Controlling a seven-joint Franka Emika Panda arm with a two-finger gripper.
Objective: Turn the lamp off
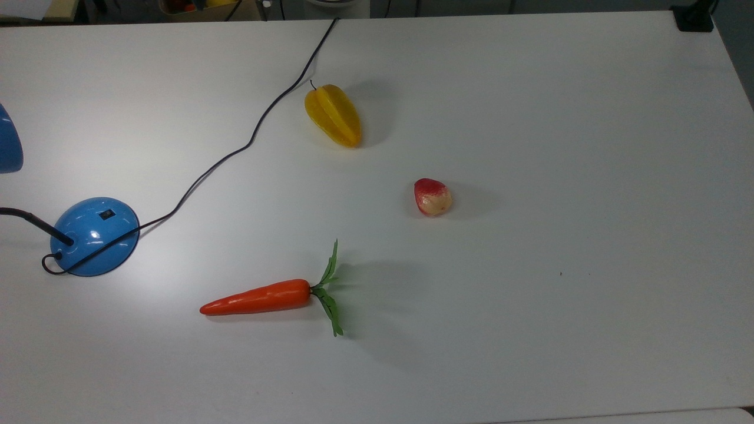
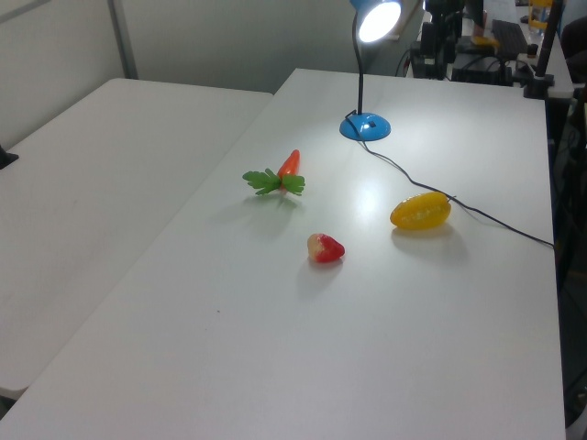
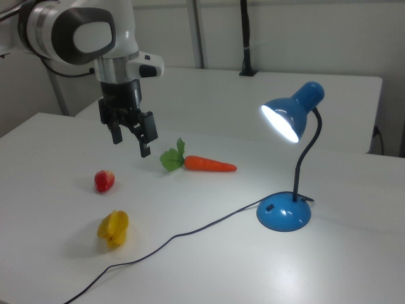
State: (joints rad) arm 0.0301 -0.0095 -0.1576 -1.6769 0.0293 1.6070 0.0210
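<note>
— Over at the table's far end, at about nine o'clock in the top view, the lamp sits with its blue dome base flat on the white table. Is it off yet?

— No. Look at the right view: the shade glows bright and throws light down toward the base. Nothing of the job is done, as far as I can judge.

— And the arm?

— The gripper hangs in the air, off at about ten o'clock from the lamp in the right view, above the table on the starfruit's side. Its fingers stand apart, with nothing between them. It is well apart from the lamp.

— So what's left?

— All of it, I'd say. It has to cross over to the base and press the small black switch, which sits on the dome's upper side at roughly one o'clock in the top view.

— Anything in the way?

— The cord trails off past the starfruit, but the path to the switch looks free to me.
</note>
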